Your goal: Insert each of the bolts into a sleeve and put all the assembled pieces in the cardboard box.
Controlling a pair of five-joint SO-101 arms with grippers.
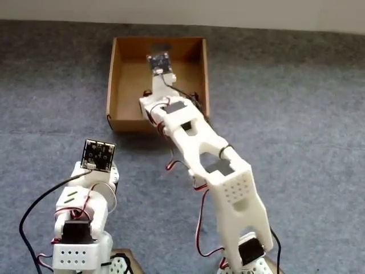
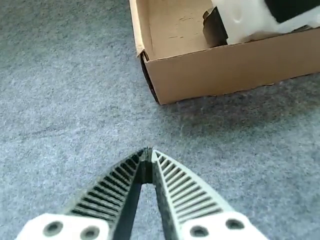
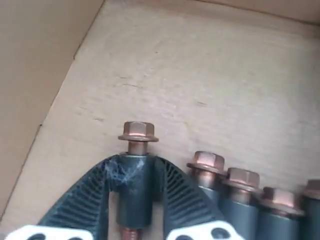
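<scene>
My right gripper [image 3: 135, 172] is shut on an assembled piece [image 3: 135, 187], a copper bolt pushed through a dark sleeve, held low inside the cardboard box [image 3: 210, 85]. Several more assembled pieces [image 3: 235, 195] lie side by side on the box floor right beside it. From above, the right arm [image 1: 194, 137] stretches over the box's near wall [image 1: 128, 123], its wrist over the box interior. My left gripper [image 2: 148, 159] is shut with nothing in it, hovering over the grey carpet short of the box's near corner [image 2: 150, 75].
Grey carpet [image 1: 296, 103] covers the whole table around the box. The left arm [image 1: 85, 200] is folded back near its base at the front left. The box's walls [image 3: 35, 65] rise close to the held piece.
</scene>
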